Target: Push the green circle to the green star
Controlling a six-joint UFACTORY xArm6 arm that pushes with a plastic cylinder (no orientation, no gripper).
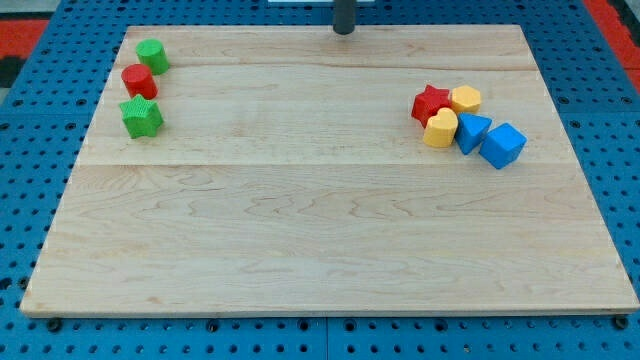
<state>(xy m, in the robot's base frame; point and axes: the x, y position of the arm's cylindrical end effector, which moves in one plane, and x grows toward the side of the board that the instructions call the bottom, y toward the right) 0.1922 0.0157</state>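
Note:
The green circle point(152, 55) sits near the view's top left corner of the wooden board point(320, 230). The green star point(142, 116) lies below it on the left side. A red circle point(138, 80) sits between the two, touching or nearly touching both. My tip point(344, 30) is at the view's top centre, at the board's top edge, far to the right of all three blocks.
A cluster sits at the view's right: a red star point(431, 103), a yellow hexagon point(465, 98), a yellow heart point(440, 129), a blue triangular block point(471, 133) and a blue cube point(502, 145). A blue pegboard point(30, 140) surrounds the board.

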